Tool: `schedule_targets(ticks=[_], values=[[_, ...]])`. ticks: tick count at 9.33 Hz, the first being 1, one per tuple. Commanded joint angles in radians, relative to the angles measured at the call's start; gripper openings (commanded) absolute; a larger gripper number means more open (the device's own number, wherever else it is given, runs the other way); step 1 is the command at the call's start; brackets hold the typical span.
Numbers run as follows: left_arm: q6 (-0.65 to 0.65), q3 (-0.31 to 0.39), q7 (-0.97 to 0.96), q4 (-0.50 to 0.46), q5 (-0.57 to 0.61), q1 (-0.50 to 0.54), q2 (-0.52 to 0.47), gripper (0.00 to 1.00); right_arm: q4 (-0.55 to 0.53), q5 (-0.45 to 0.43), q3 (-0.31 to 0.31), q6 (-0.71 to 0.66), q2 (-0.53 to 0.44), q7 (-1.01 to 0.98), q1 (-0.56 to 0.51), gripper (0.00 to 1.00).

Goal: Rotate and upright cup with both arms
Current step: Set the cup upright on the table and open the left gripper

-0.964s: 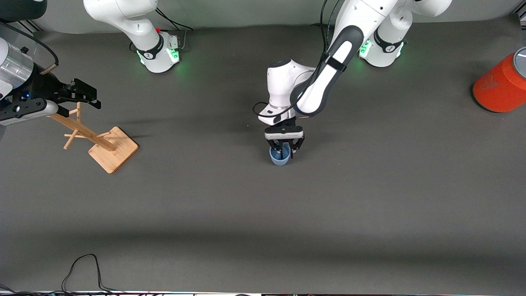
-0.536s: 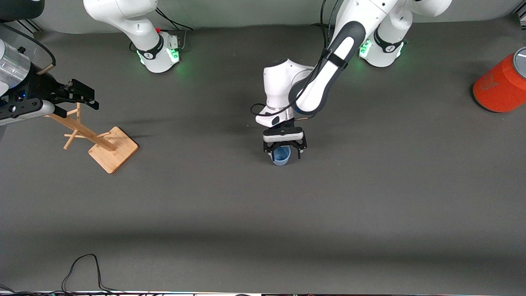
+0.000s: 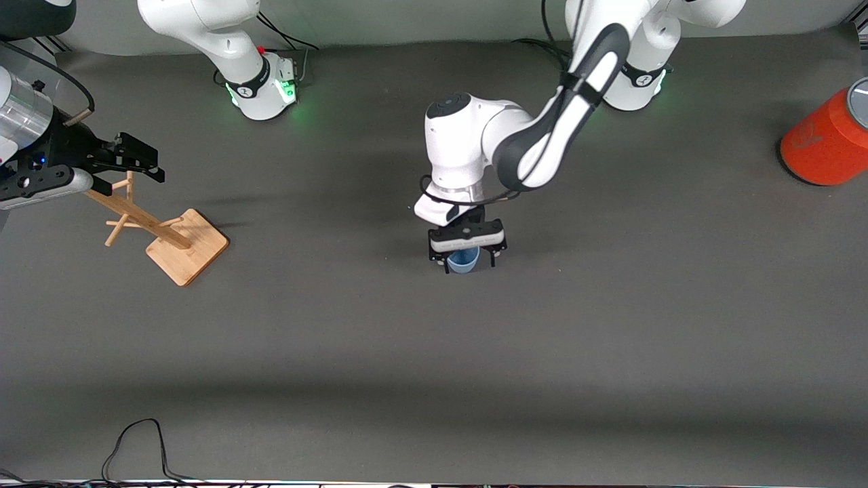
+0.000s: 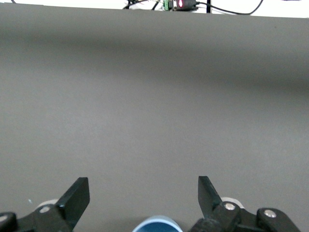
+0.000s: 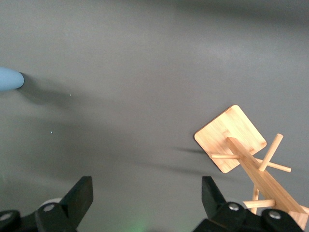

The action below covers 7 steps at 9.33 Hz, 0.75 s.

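**Q:** At mid-table, what do we find between the fingers of the left arm's black two-finger gripper [image 3: 467, 261]?

**A:** We see the small pale-blue handleless plastic cup [image 3: 464, 259] standing on the dark grey table [image 3: 610, 325], its open mouth facing up. The left gripper points down at a slant over it, with one finger on each side of the cup. The jaws are spread wide and do not touch the cup's wall. From the left wrist view, the two fingertips [image 4: 77, 195] stand well apart, and only the cup's blue rim [image 4: 158, 224] peeks in between them.

**Q:** Where do we place the second black two-finger gripper [image 3: 139, 157]?

**A:** It belongs to the right arm and hangs over the right arm's end of the table, just above the bamboo peg rack with a square wooden base [image 3: 163, 234]. Its jaws are parted and carry nothing. That arm waits. In the right wrist view the fingers [image 5: 79, 195] are likewise spread, the rack [image 5: 244, 154] lies below them, and a sliver of the pale-blue cup [image 5: 9, 79] shows at the picture's edge.

**Q:** What else do we label on the table?

**A:** We mark a large orange-red cylinder with a grey top [image 3: 827, 139] at the left arm's end, well apart from the cup. A thin black cable [image 3: 135, 444] loops along the table edge nearest the front camera, toward the right arm's end.
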Motion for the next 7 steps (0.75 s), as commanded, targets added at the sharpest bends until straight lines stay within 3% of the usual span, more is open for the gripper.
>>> schedule_targets(ticks=[1, 5, 7], values=[[-0.123, -0.003, 0.263, 0.120, -0.166, 0.061, 0.002, 1.00, 0.020, -0.020, -0.007, -0.001, 0.009, 0.014, 0.011, 1.00], [-0.342, -0.008, 0.582, 0.234, -0.393, 0.204, -0.029, 1.00, 0.019, -0.021, -0.007, -0.001, 0.009, 0.014, 0.011, 1.00], [-0.459, -0.008, 0.765, 0.245, -0.481, 0.308, -0.088, 1.00, 0.019, -0.021, -0.009, -0.003, 0.009, 0.021, 0.011, 1.00]])
